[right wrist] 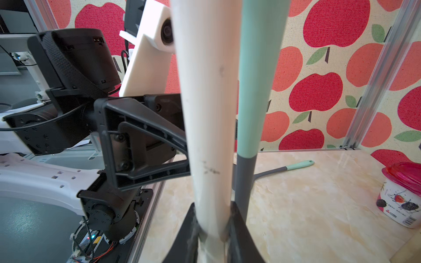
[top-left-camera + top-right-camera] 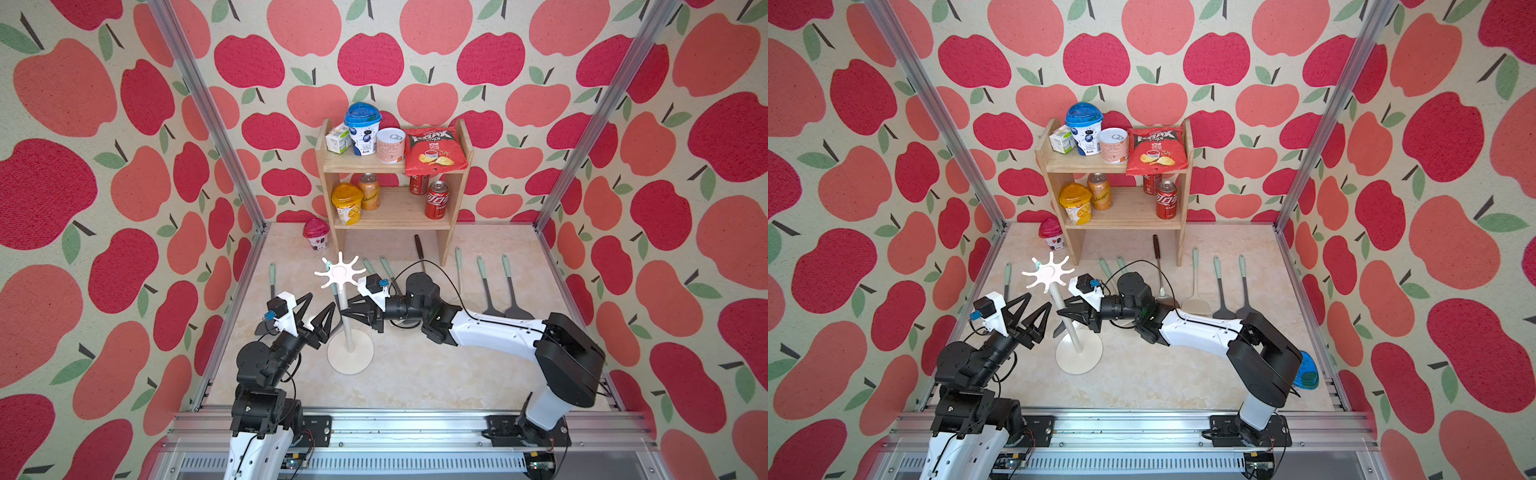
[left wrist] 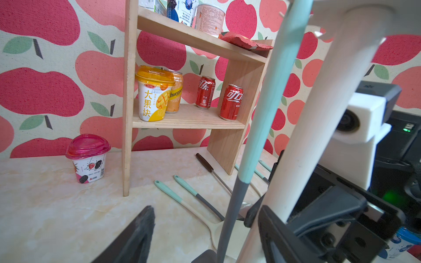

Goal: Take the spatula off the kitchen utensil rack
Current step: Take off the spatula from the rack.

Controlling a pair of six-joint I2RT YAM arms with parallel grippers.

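Here — one rack (image 2: 338, 272), one spatula (image 3: 268, 102) (hanging)

Looks down from high at the front in both top views, over the whole tabletop (image 2: 415, 386) to the wooden shelf (image 2: 395, 226). Sits very near the kitchen utensil rack (image 3: 319, 127) in each wrist view, from opposite sides, sharing its pole and the spatula (image 1: 255, 79).

The right gripper (image 2: 1061, 312) is closed on the thin pole of the kitchen utensil rack (image 2: 1045, 272) — the left gripper (image 2: 1040, 300) is just beside it, jaws apart. The spatula (image 2: 1059, 330) hangs along the pole — other utensils (image 2: 1221, 291) lie behind.
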